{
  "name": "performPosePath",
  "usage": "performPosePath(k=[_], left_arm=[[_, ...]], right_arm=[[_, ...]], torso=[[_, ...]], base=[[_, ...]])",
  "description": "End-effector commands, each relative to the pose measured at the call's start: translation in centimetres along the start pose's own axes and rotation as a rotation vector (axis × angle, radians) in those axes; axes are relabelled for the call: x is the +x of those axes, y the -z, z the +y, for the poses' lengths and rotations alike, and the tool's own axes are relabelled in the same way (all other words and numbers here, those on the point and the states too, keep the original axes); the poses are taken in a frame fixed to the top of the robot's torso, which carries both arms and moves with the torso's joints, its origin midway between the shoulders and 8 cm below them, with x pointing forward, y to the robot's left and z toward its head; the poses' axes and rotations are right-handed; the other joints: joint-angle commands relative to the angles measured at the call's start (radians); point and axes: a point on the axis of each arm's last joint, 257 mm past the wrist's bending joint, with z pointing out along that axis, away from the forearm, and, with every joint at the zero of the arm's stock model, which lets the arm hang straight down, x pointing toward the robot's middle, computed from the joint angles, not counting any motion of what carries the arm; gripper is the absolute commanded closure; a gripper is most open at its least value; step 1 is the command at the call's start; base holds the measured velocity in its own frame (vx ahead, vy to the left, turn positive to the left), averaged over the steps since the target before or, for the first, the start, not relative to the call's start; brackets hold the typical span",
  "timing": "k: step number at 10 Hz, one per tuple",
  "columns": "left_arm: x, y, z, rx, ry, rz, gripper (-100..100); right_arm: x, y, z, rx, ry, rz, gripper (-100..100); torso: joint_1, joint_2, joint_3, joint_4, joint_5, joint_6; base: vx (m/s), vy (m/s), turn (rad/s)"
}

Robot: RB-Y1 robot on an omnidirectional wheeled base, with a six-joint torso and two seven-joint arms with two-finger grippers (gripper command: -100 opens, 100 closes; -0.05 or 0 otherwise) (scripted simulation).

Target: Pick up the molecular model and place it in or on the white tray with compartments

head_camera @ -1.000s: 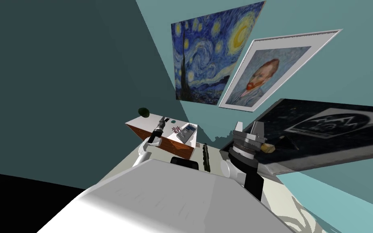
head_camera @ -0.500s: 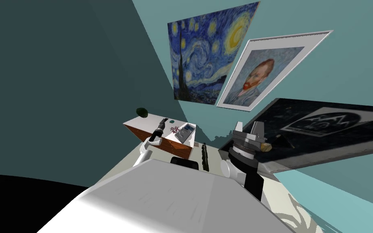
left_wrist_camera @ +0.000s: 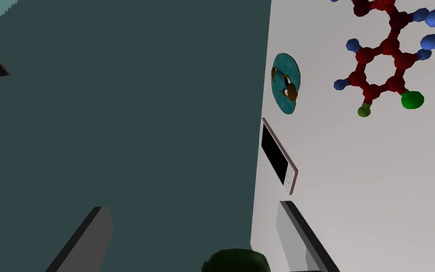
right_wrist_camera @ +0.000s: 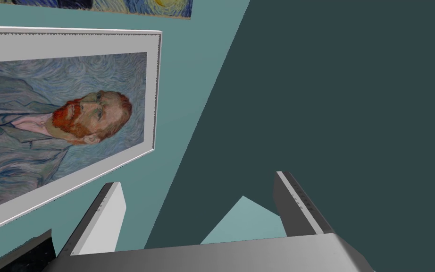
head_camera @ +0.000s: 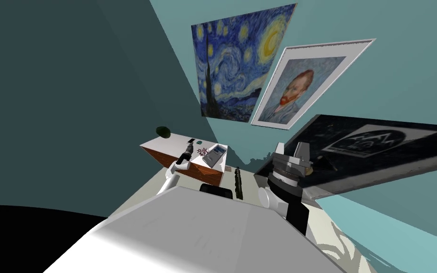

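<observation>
From the head, the worktop [head_camera: 165, 144], white on top with brown sides, stands ahead at about 11 o'clock, and the left claw [head_camera: 190, 148] reaches over it. The molecular model [head_camera: 202, 151] lies flat on the top just beside the claw, at its 3 o'clock. The white tray [head_camera: 214, 155] sits close at the model's 3 o'clock; its compartments seem to hold grey-blue bits, though they are too small to name. A dark green lump [head_camera: 163, 131] sits at the worktop's far corner. The right claw [head_camera: 291, 150] is held up at the tray's 3 o'clock, well apart from it. From the left wrist, the claw's fingers stand spread with nothing between them. A phone [left_wrist_camera: 278, 158] and a teal disc [left_wrist_camera: 285, 83] lie ahead near the worktop's edge, and the model lies off to one side of them, apart from both fingers. It looks light and stiff but brittle at its joints, so I judge a soft pinch across the ring of dark red balls safest. From the right wrist, that claw is likewise spread and empty.
</observation>
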Motion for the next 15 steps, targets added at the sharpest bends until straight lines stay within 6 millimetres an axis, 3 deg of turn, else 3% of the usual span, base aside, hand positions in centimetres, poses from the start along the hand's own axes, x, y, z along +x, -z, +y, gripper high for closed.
performPosePath(k=[1, 5, 9, 10, 11, 12, 13, 15], left_arm=[[-0.1, -0.1, 1.8, -0.039, 0.005, -0.002, -100], [-0.3, -0.1, 8.0, -0.216, 0.039, -0.013, -100], [0.0, 0.6, 13.0, -0.362, 0.073, -0.016, -100], [0.2, 0.8, 13.9, -0.388, 0.082, -0.015, -100], [0.2, 0.3, 13.1, -0.367, 0.076, -0.015, -100], [0.2, 0.4, 13.3, -0.373, 0.077, -0.015, 0], [0.4, 0.5, 14.0, -0.372, 0.077, -0.014, -100], [0.4, 0.5, 14.1, -0.374, 0.077, -0.014, -100]], right_arm=[[0.0, 0.0, 0.0, 0.0, 0.0, 0.0, 0], [0.0, 0.0, 0.0, 0.0, 0.0, 0.0, 0], [0.0, 0.0, 0.0, 0.0, 0.0, 0.0, 0], [0.0, 0.0, 0.0, 0.0, 0.0, 0.0, 0], [0.0, 0.0, 0.0, 0.0, 0.0, 0.0, 0], [0.0, 0.0, 0.0, 0.0, 0.0, 0.0, 0], [0.0, 0.0, 0.0, 0.0, 0.0, 0.0, 0], [0.0, 0.0, 0.0, 0.0, 0.0, 0.0, 0]], torso=[[0.0, 0.0, 0.0, 0.0, 0.0, 0.0], [0.0, 0.0, 0.0, 0.0, 0.0, 0.0], [0.001, 0.0, 0.0, 0.0, 0.0, 0.0], [0.0, -0.001, 0.0, 0.0, 0.0, 0.0], [0.0, -0.001, -0.001, 0.0, 0.0, 0.0], [0.002, 0.0, 0.0, 0.0, 0.0, 0.0], [0.004, 0.0, 0.0, 0.0, 0.0, 0.0], [0.005, 0.001, 0.0, 0.0, 0.001, 0.0]], base=[[-0.002, -0.051, -0.018], [0.005, -0.062, -0.058], [0.007, -0.061, -0.056], [0.024, -0.063, -0.084], [0.01, -0.026, -0.011], [0.002, -0.005, 0.003], [0.03, 0.014, -0.012], [-0.002, 0.006, -0.017]])
